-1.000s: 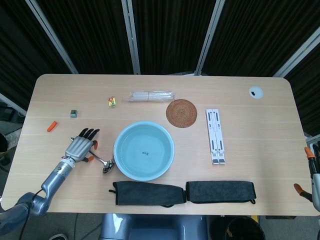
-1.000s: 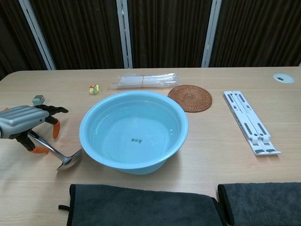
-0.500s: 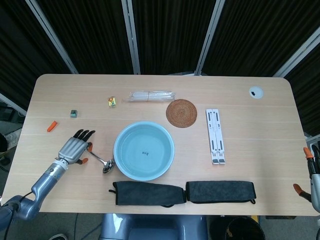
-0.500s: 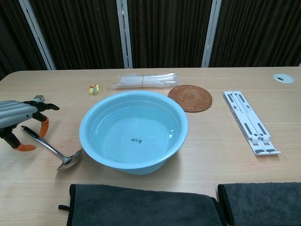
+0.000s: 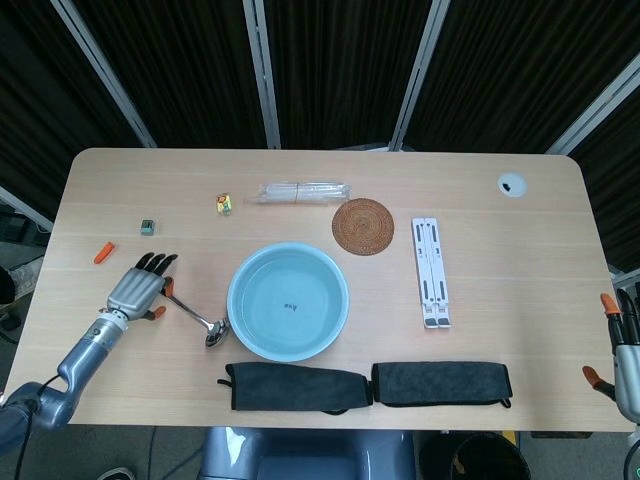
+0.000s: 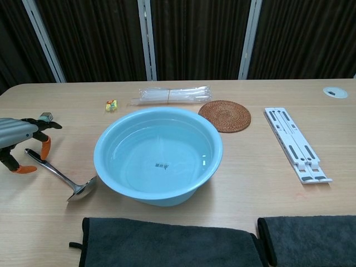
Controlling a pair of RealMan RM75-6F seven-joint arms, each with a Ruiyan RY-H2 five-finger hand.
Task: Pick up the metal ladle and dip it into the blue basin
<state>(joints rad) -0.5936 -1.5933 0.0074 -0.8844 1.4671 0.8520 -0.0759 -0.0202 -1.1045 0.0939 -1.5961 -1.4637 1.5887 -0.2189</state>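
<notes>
We see the metal ladle (image 6: 58,174) flat on the tabletop (image 6: 256,183), bowl just beside the blue basin (image 6: 158,154), handle slanting toward our nearer left hand (image 6: 21,138), whose spread fingers (image 6: 44,146) hold nothing just above the handle's end; no readable writing anywhere.

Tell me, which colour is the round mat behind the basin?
Reddish brown, woven round mat; the chest view shows it best.
</notes>
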